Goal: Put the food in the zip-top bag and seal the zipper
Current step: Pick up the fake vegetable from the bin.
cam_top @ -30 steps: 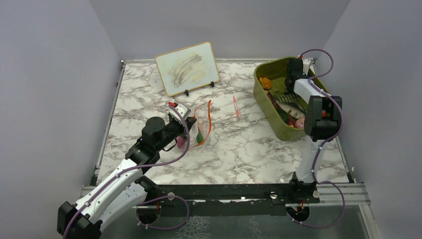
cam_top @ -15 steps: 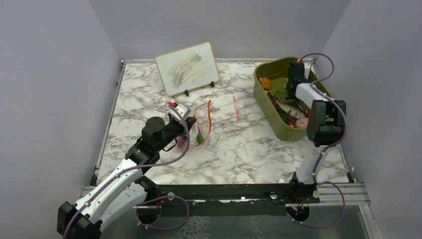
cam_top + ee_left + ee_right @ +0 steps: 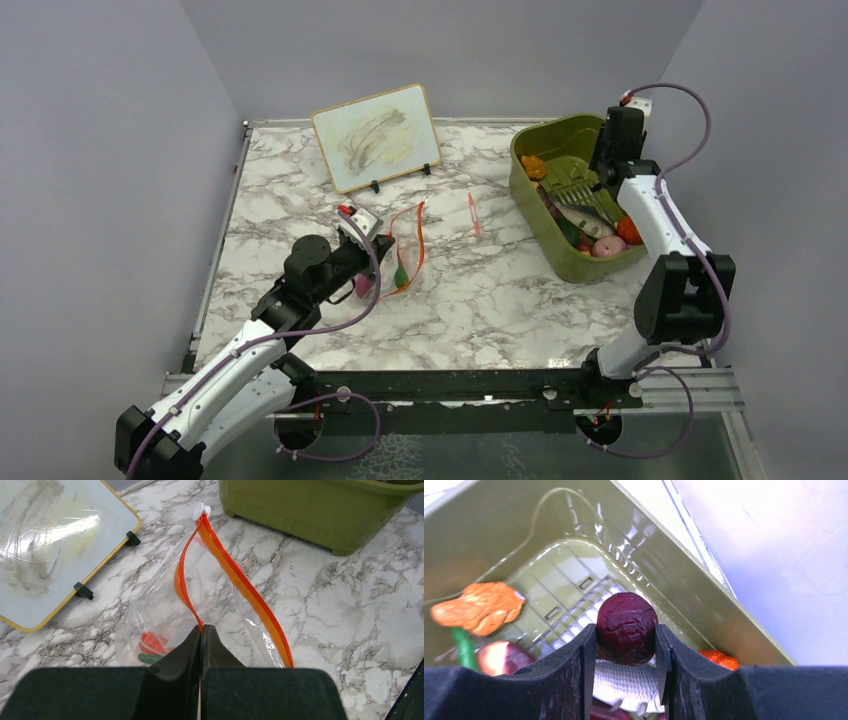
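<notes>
The clear zip-top bag (image 3: 165, 615) lies on the marble at mid-left (image 3: 405, 250), its mouth gaping. Its orange zipper (image 3: 240, 585) splits into two strips. My left gripper (image 3: 201, 629) is shut on the near strip of the zipper. Inside the bag sit a red piece (image 3: 152, 642) and a green piece (image 3: 147, 657). My right gripper (image 3: 626, 630) hangs over the olive bin (image 3: 560, 135), shut on a dark purple-red wrinkled round food piece (image 3: 626, 622). More food lies in the bin: an orange piece (image 3: 479, 607), a silver fish (image 3: 624, 680) and a red-orange piece (image 3: 719, 659).
A yellow-framed whiteboard (image 3: 376, 135) stands propped at the back centre. A thin pink pen-like stick (image 3: 473, 213) lies between the bag and the bin. My right gripper is above the bin's high green wall (image 3: 674, 570), and the grey side wall is close behind it.
My right arm has swung its elbow out to the right and its wrist has risen at the bin's back edge, with the purple piece in the jaws. The left arm and bag are still.
</notes>
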{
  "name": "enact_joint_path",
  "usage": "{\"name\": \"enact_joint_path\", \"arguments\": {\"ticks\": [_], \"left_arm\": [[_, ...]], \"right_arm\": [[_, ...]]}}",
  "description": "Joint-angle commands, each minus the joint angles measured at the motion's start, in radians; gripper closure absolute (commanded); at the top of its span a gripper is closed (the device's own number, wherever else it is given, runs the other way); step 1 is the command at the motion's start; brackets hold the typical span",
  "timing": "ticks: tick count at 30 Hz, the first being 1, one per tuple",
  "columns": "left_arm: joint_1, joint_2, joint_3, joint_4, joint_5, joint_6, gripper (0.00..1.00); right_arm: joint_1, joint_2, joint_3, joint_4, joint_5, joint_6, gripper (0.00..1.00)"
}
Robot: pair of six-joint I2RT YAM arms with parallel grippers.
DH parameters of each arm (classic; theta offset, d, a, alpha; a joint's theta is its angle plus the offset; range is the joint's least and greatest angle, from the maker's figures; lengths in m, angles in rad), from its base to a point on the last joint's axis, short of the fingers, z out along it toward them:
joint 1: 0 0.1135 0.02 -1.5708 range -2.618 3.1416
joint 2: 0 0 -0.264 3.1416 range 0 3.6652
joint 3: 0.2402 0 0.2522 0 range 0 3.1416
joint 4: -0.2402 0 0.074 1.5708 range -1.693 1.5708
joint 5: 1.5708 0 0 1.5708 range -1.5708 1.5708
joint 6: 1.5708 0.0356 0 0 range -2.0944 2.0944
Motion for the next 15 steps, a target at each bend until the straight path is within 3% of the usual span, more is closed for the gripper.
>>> {"name": "enact_joint_path", "arguments": {"ticks": [1, 12, 15], "left_arm": [[-0.008, -0.009, -0.008, 0.026, -0.004, -0.004, 1.0], [-0.007, 0.021, 0.009, 0.027, 0.006, -0.107, 1.0], [-0.006, 0.055, 0.056, -0.018, -0.011, -0.139, 1.0]], "right_arm": [[0.022, -0.121, -0.033, -0.046, -0.09, -0.014, 0.77], [0.12, -0.322, -0.044, -0.093, -0.394, 0.048, 0.77], [0.213, -0.355, -0.049, -0.094, -0.374, 0.036, 0.77]]}}
